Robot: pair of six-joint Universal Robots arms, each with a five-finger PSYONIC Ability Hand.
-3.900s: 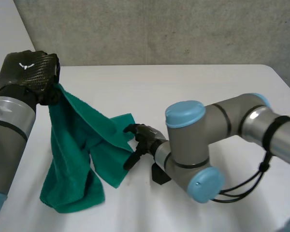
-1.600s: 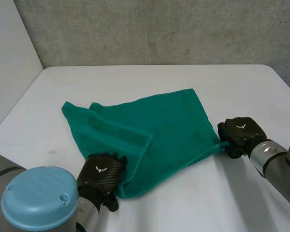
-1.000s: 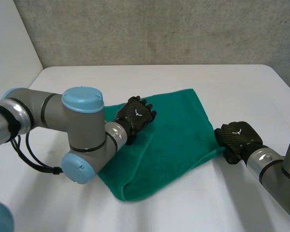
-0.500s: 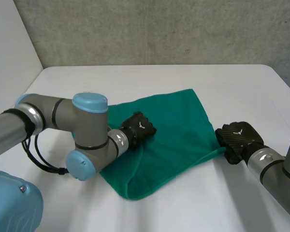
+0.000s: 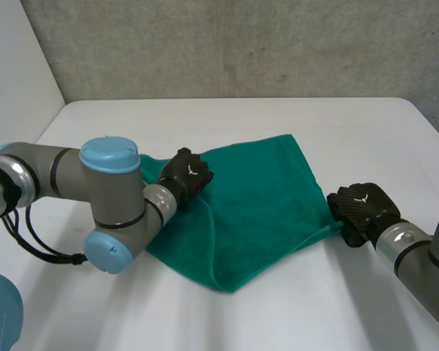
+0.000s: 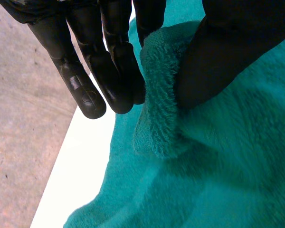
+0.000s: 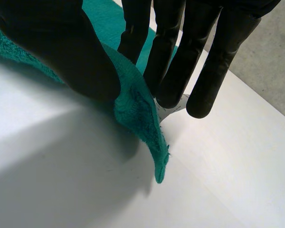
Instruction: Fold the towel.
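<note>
Green towel lies mid-table, partly doubled over. The left hand pinches a ridge of pile between thumb and straight fingers at the towel's 10 o'clock. Half a second ago it sat nearer the middle, so it has dragged that layer back, and the near tip has slid toward 5 o'clock. The right hand stays pinched on the 3 o'clock corner. The fold looks unfinished.
</note>
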